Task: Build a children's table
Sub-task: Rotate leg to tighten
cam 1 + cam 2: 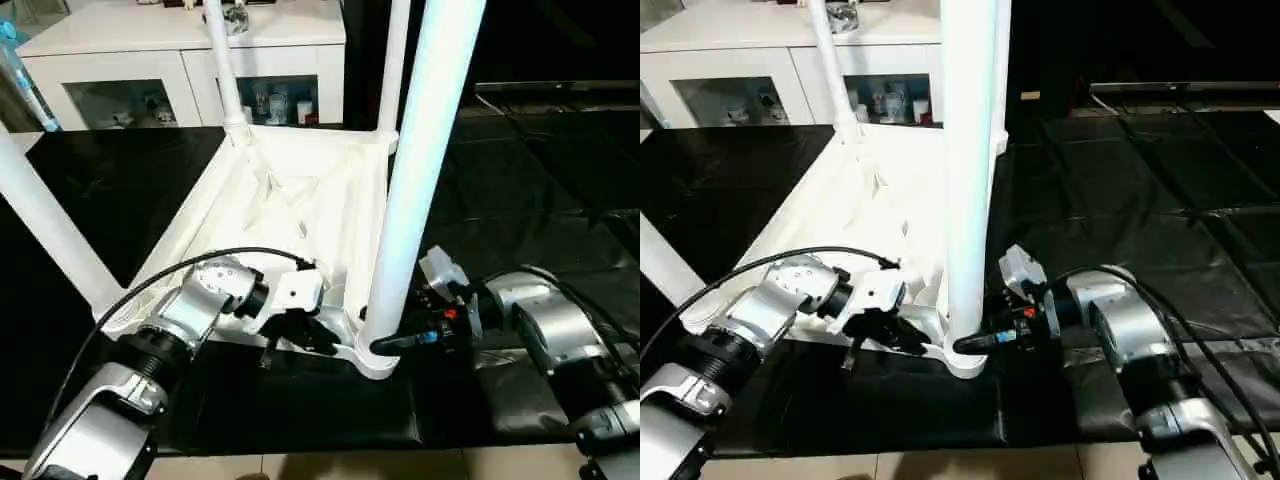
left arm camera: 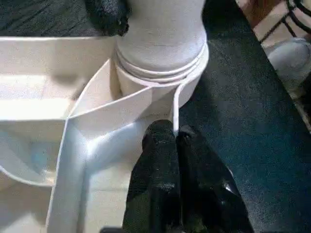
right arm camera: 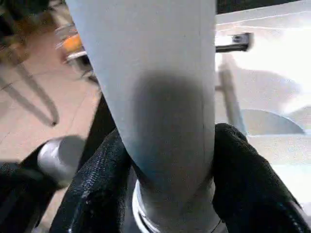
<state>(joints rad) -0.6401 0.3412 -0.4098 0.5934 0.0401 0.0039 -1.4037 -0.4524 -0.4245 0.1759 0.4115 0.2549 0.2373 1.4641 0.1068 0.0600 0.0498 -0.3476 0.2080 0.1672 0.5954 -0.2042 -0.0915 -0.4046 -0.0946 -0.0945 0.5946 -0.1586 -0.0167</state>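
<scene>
My right jaws (image 1: pixel 378 346) clasp the near leg (image 1: pixel 425 170) just above its corner socket (image 2: pixel 160 73), a finger on either side. My left jaws (image 1: pixel 300 345) hold the thin rim of the upturned tabletop (image 1: pixel 300 200) beside that socket. To seat the leg well, I should keep it upright and steady the top while turning or pressing. My right wrist view shows both fingers (image 3: pixel 243 170) touching the leg; the head views show three more legs standing beyond, in the corners of the white tabletop.
</scene>
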